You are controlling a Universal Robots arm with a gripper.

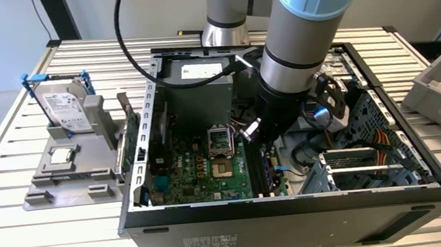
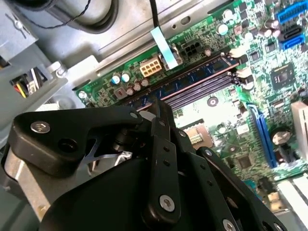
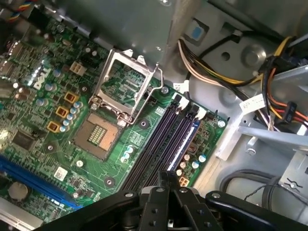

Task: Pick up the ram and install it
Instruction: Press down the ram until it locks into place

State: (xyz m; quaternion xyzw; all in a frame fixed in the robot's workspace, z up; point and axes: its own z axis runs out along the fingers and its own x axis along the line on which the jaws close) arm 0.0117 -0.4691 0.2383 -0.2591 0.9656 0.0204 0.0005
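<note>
Your end effector (image 1: 255,133) was down inside the open computer case (image 1: 291,204), low over the motherboard (image 1: 200,167), just to the exterior view's right of the empty processor socket (image 1: 220,140).

The ram (image 2: 192,77) already lay in the memory slots (image 3: 159,139), in the slot on the outer side, furthest from the socket. In the first wrist view it showed as a blue strip running the length of that slot. Whether it was fully seated with the latches closed, you could not tell.

Key relation: the ram lay directly below the end effector and ran out ahead of it. Its long axis followed the slots, near to far in the exterior view. One end passed under the fingertips (image 3: 162,179) while the other end stayed in plain sight in both wrist views.

End effector state: pressed together, as far as the wrist views showed (nothing visibly pinched between the fingers). Contact with the ram's top edge could not be confirmed.

Arm pose: forearm near vertical, coming down from above the case, wrist pointed straight at the board. On the desk (image 1: 22,236), at the exterior view's left, the parts holder (image 1: 70,190) stood well apart from the work.
</note>
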